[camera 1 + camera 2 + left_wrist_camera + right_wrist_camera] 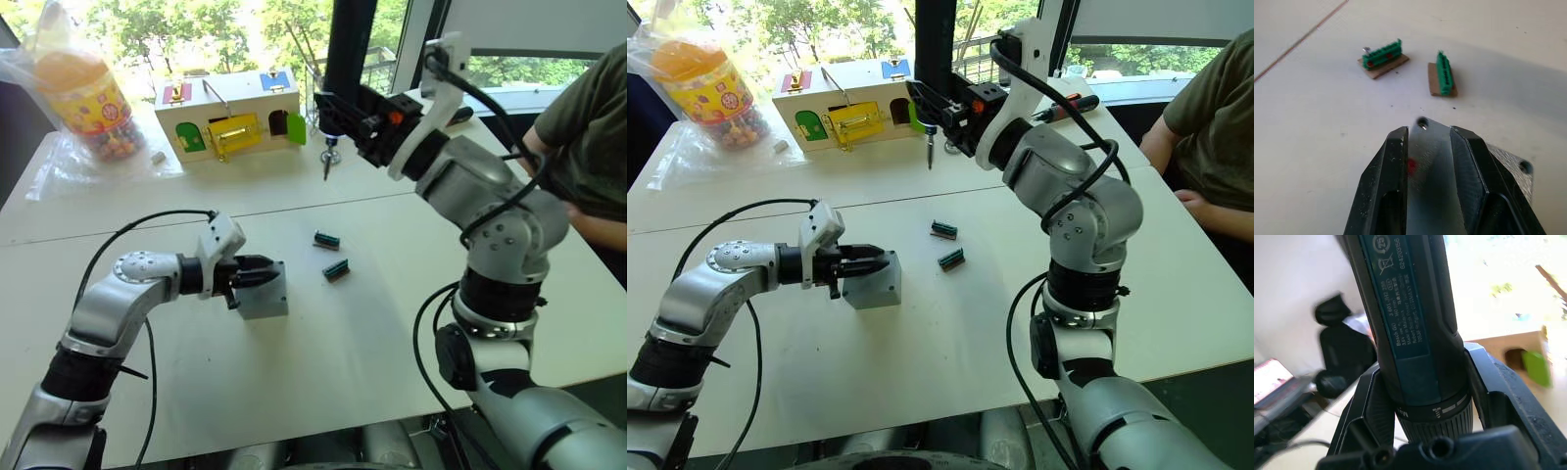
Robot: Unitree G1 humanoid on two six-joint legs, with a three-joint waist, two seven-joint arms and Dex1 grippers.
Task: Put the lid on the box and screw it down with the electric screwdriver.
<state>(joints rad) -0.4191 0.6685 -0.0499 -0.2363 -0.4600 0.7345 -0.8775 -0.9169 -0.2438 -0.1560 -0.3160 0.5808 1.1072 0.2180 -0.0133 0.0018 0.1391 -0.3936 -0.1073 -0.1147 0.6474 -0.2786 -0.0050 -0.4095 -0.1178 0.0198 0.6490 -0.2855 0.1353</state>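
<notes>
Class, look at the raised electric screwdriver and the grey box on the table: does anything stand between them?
Nothing visible does. The black cylindrical electric screwdriver hangs in the right gripper above bare white table; two small green connectors lie beside the square grey plastic box.

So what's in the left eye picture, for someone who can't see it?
The left end effector is close to a small grey box on a white table. The right end effector holds a black electric screwdriver upright above the table. Two small green parts lie between.
</notes>
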